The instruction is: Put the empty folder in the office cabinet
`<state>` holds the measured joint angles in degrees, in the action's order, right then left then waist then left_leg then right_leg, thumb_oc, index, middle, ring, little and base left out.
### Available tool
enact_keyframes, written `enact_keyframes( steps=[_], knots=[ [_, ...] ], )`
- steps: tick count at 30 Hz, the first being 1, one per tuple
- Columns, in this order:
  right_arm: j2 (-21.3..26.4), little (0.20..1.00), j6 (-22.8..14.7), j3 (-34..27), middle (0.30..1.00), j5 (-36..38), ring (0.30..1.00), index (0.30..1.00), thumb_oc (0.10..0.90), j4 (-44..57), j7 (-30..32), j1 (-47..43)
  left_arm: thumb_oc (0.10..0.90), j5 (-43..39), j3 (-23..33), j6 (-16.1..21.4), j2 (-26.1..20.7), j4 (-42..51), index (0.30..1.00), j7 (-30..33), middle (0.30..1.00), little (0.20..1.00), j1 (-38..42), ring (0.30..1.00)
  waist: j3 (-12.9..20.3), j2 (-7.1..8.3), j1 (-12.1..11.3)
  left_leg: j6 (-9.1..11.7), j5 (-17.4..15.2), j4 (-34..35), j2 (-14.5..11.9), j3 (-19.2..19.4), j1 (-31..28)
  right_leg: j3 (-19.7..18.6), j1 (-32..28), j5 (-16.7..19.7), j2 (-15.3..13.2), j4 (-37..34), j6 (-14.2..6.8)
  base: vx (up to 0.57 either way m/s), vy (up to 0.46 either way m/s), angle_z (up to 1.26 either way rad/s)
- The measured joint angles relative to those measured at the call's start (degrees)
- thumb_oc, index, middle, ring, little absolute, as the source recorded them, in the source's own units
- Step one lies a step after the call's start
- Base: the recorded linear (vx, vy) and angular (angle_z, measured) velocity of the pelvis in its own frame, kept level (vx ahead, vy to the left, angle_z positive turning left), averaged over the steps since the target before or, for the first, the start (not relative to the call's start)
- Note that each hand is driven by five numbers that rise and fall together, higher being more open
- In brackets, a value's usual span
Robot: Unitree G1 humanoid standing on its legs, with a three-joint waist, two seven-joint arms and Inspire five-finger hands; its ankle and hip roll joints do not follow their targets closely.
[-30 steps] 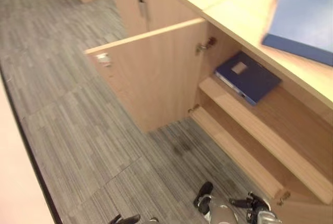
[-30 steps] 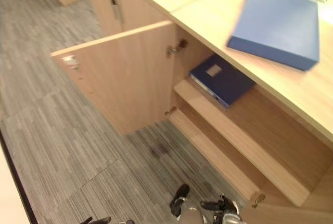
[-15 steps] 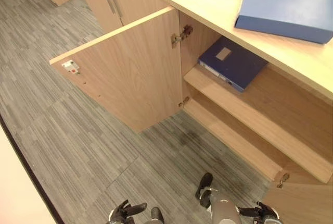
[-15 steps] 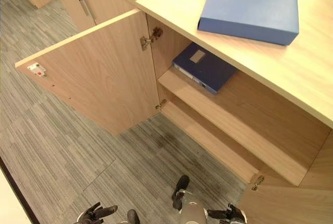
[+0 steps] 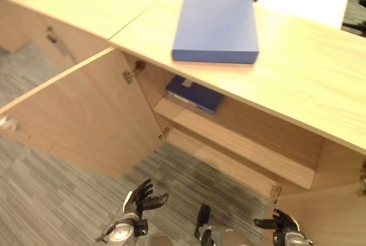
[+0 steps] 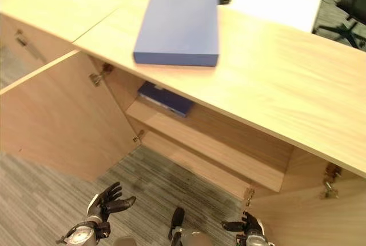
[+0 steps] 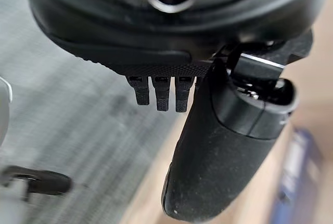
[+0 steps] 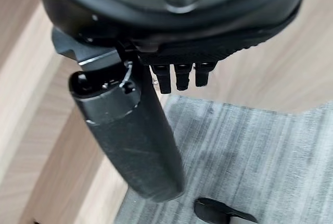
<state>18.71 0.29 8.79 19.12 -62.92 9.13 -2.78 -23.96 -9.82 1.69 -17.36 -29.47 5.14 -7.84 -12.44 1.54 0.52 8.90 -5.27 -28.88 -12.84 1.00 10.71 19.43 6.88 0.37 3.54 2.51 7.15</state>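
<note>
Low at the near edge, the left hand (image 5: 139, 197) hangs over the grey carpet (image 5: 51, 200) with fingers spread and straight, holding nothing. Its wrist view shows the thumb extended beside the fingertips. To the right, the right hand (image 5: 279, 223) is likewise relaxed and empty, partly cut off by the frame's edge. Well beyond both hands, the blue folder (image 5: 216, 26) lies flat on the cabinet top (image 5: 309, 80), far from either. Below it, between the open doors, a darker blue binder (image 5: 194, 94) rests on the upper shelf (image 5: 240, 137), its far end hidden under the top. The left door (image 5: 86, 120) stands wide open.
</note>
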Motion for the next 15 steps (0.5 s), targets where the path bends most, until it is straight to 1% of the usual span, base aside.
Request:
enact_keyframes(
  steps=[1, 2, 3, 4, 5, 6, 7, 8, 9, 10, 12, 13, 14, 15],
  knots=[
    [-0.3, 0.9, 0.5, 0.2, 0.9, -0.7, 0.9, 0.9, 0.8, 0.0, -0.4, 0.4, 0.8, 0.0, 0.6, 0.2, -0.2, 0.7, 0.9, -0.7, 0.9, 0.9, 0.5, 0.9, -0.1, 0.83, -0.3, -0.2, 1.6, 5.1, 2.6, 0.3, 3.5, -0.5, -1.8, -0.8, -0.1, -1.4, -0.7, 0.13, 0.032, -0.38],
    [-0.5, 0.9, 0.4, 0.7, 0.9, -1.0, 0.9, 0.9, 0.8, 0.0, -0.4, 0.5, 0.8, 0.0, 0.7, 0.2, -0.3, 0.7, 0.9, -0.8, 0.9, 0.9, 0.8, 0.9, -0.4, 1.59, -0.6, -0.7, 2.3, 7.7, 3.9, -0.2, 4.4, -1.1, -2.3, -1.1, -0.1, -2.0, -1.3, 0.14, 0.059, -0.42],
    [-0.7, 0.9, 0.6, 1.4, 0.9, -1.1, 0.9, 0.9, 0.8, -0.1, -0.4, 0.5, 0.8, 0.0, 1.0, 0.2, -0.3, 0.7, 0.9, -0.8, 0.9, 0.9, 0.8, 0.9, -0.4, 1.82, -1.2, -1.3, 3.4, 11.7, 5.1, -1.0, 4.4, -1.5, -2.6, -2.0, -0.3, -2.0, -3.2, 0.07, 0.046, -0.4],
    [-1.0, 0.9, 0.6, 1.7, 0.9, -1.1, 0.9, 0.9, 0.8, -0.7, -0.5, 0.4, 0.8, 0.0, 1.0, 0.2, -0.1, 0.3, 0.9, -0.7, 0.9, 0.9, 0.6, 0.9, -0.7, 1.85, -2.2, -1.1, 5.0, 16.0, 5.5, -2.2, 4.1, 0.3, -2.6, -4.9, -0.7, -0.5, -6.4, 0.09, 0.087, -1.23],
    [-1.2, 0.9, 0.7, 1.8, 0.9, -1.1, 0.9, 0.9, 0.8, -2.7, -1.0, 0.1, 0.8, 0.0, 1.1, 0.2, 0.0, 0.0, 0.9, -0.4, 0.9, 0.9, -1.0, 0.9, -0.7, 1.19, -4.5, 0.6, 8.6, 23.8, 4.1, -7.7, 2.4, 2.3, -1.7, -5.7, -1.1, 4.6, -1.0, 0.11, 0.137, -1.13],
    [-1.4, 0.9, 0.3, 2.0, 0.9, -1.2, 0.9, 0.9, 0.8, -4.0, -1.0, 0.0, 0.8, 0.0, 0.7, -1.0, 0.1, -2.1, 0.9, -0.5, 0.9, 0.9, -1.1, 0.9, -0.8, 1.19, -3.6, -0.1, 10.9, 25.2, 5.1, -11.1, 3.4, 2.1, -3.7, -5.1, 0.2, 2.1, -0.2, 0.13, 0.169, -1.04],
    [-1.5, 0.9, 0.2, 2.0, 0.9, -1.2, 0.9, 0.9, 0.8, -4.8, -0.9, -0.5, 0.8, 0.0, 0.7, -1.0, 0.1, -2.1, 0.9, -0.4, 0.9, 0.9, -1.1, 0.9, -1.2, 1.9, -3.9, -0.2, 11.4, 25.9, 6.3, -13.1, 3.4, 1.3, -3.8, -4.9, 0.3, 1.8, -0.4, 0.08, 0.144, -0.38],
    [-1.8, 0.9, 0.5, 2.1, 0.9, -1.2, 0.9, 0.9, 0.8, -5.2, -1.2, -0.8, 0.8, 0.0, 0.9, -1.1, 0.1, -2.2, 0.9, -0.3, 0.9, 0.9, -1.5, 0.9, -1.2, 2.02, -4.5, -0.4, 11.6, 26.2, 7.8, -16.2, 2.9, 0.1, -4.2, -4.0, 1.0, 1.5, -0.2, 0.04, 0.135, -0.51],
    [-2.1, 0.9, 0.6, 2.1, 0.9, -1.6, 0.9, 0.9, 0.8, -5.5, -1.2, -0.6, 0.8, 0.0, 0.9, -1.1, 0.1, -2.2, 0.9, -0.3, 0.9, 0.9, -2.2, 0.9, -1.2, 1.99, -4.9, -0.5, 11.5, 26.1, 8.5, -17.2, 2.1, -0.8, -4.4, -3.6, 1.4, 1.4, 0.3, 0.04, 0.151, -0.55],
    [-2.1, 0.9, 0.7, 2.1, 0.9, -2.3, 0.9, 0.9, 0.8, -5.4, -1.2, -0.5, 0.8, 0.0, 0.9, -1.2, 0.1, -2.1, 0.9, -0.3, 0.9, 0.9, -2.6, 0.9, -1.3, 1.8, -5.3, -0.6, 11.5, 26.1, 8.7, -17.1, 1.5, -1.5, -4.6, -3.5, 1.9, 1.3, 0.5, 0.04, 0.171, -0.4],
    [-2.2, 0.9, 0.5, 1.7, 0.9, -3.2, 0.9, 0.9, 0.8, -5.3, -1.1, 0.3, 0.8, 0.1, 1.0, -1.4, 0.2, -2.2, 0.9, -0.1, 0.9, 0.9, -2.8, 0.9, -1.4, 1.57, -5.0, -0.5, 11.3, 26.4, 8.6, -16.2, -1.0, -1.6, -6.0, -3.4, 2.3, 0.4, 0.7, 0.03, 0.167, -0.12],
    [-2.2, 0.9, 0.4, 1.6, 0.9, -3.2, 0.9, 0.9, 0.8, -5.5, -1.1, 0.6, 0.8, 0.1, 1.0, -1.3, 0.2, -2.2, 0.9, -0.1, 0.9, 0.9, -2.7, 0.9, -1.4, 1.55, -4.9, -0.5, 11.3, 26.4, 8.4, -16.1, -1.7, -1.6, -6.1, -3.3, 2.3, 0.3, 0.7, 0.02, 0.165, 0.01],
    [-2.2, 0.9, 0.4, 1.5, 0.9, -3.3, 0.9, 0.9, 0.8, -6.1, -1.1, 0.6, 0.8, 0.9, 1.0, -1.3, 0.1, -2.2, 0.9, 0.5, 0.9, 0.9, -2.5, 0.9, -1.4, 1.48, -4.9, -0.4, 11.3, 28.7, 7.5, -15.3, -4.3, -1.9, -6.3, -2.9, 2.3, 0.0, 0.8, 0.0, 0.155, -0.03],
    [-2.2, 0.9, 0.3, 1.5, 0.9, -3.3, 0.9, 0.9, 0.8, -6.3, -1.1, 0.5, 0.8, 1.9, 1.1, -1.3, 0.1, -2.1, 0.9, 0.7, 0.9, 0.9, -2.5, 0.9, -1.4, 1.4, -4.8, -0.4, 11.3, 29.9, 7.2, -15.3, -5.1, -2.0, -6.2, -2.7, 2.3, -0.3, 0.7, 0.0, 0.205, -0.02]
  ],
)
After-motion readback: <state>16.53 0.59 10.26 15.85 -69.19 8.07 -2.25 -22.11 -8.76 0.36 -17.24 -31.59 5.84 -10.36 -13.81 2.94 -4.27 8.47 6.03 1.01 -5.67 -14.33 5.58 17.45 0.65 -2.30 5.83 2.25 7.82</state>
